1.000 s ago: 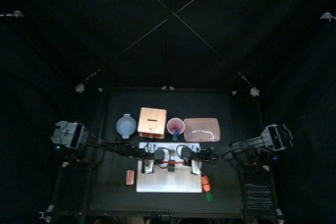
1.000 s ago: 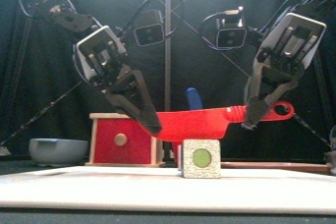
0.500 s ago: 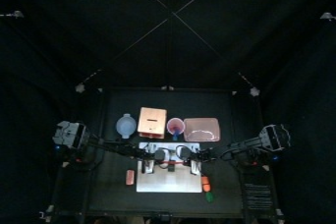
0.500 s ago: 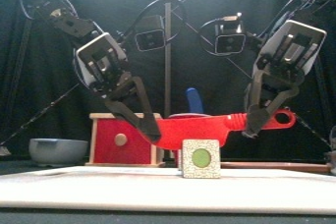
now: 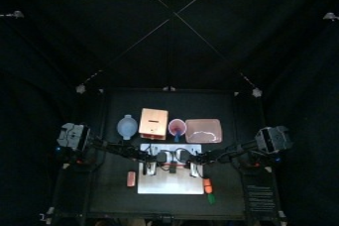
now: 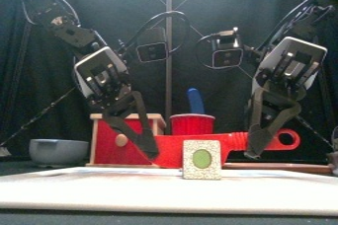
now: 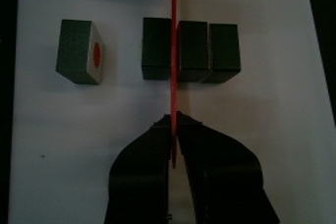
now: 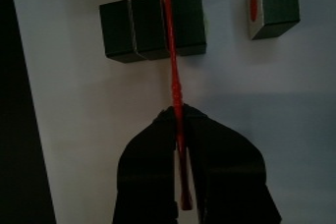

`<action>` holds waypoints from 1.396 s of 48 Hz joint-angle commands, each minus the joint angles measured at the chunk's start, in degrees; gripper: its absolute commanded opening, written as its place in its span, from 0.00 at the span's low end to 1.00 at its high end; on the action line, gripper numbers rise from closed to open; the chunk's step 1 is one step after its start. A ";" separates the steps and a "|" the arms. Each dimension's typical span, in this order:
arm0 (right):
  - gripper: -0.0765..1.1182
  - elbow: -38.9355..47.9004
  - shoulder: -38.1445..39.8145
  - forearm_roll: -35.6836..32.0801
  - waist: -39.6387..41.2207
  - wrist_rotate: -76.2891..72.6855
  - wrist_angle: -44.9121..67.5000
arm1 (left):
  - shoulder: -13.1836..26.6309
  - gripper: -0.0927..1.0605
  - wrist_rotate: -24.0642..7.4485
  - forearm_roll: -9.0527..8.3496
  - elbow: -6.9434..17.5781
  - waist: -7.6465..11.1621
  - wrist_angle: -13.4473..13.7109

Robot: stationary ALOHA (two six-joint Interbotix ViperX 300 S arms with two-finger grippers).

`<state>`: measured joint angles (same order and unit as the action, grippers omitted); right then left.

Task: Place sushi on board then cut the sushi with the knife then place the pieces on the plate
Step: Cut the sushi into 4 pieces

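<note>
Both grippers hold the red toy knife (image 6: 199, 140) level, its blade down between the sushi's blocks. My left gripper (image 6: 145, 148) is shut on the blade end and my right gripper (image 6: 254, 150) is shut near the handle. In the left wrist view the blade (image 7: 175, 61) runs across the dark green roll (image 7: 192, 49), between its first and second blocks. One cut piece (image 7: 82, 51) with a red centre stands apart on the white board (image 7: 79, 120). The right wrist view shows the same roll (image 8: 155, 27) around the blade (image 8: 171, 51), and the loose piece (image 8: 273, 7).
Behind the board (image 5: 172, 178) stand the blue-grey bowl (image 5: 126, 126), the wooden box (image 5: 154, 123), the red cup (image 5: 177, 126) holding a blue knife (image 6: 195, 99), and the pink tray (image 5: 203, 129). Small toys lie beside the board's left (image 5: 131, 177) and right (image 5: 209, 184) edges.
Both grippers have come down together, lowering the red knife from about the level of the sushi's top down into the roll.
</note>
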<state>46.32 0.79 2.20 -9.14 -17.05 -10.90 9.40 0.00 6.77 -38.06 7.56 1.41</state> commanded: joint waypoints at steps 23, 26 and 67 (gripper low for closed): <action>0.33 -1.23 -0.18 1.32 -2.46 -0.18 0.00 | -0.26 0.51 0.09 2.81 0.18 0.88 0.35; 0.33 -1.49 -0.18 1.85 -2.90 -0.18 -0.18 | -0.44 0.51 0.09 3.25 0.18 1.32 0.35; 0.33 -3.69 6.86 1.23 -4.31 -0.09 -5.01 | -7.21 0.51 -0.18 2.02 0.09 4.04 2.11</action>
<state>43.51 5.63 3.08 -12.39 -17.23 -15.91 3.16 -0.09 8.88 -38.41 10.81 3.52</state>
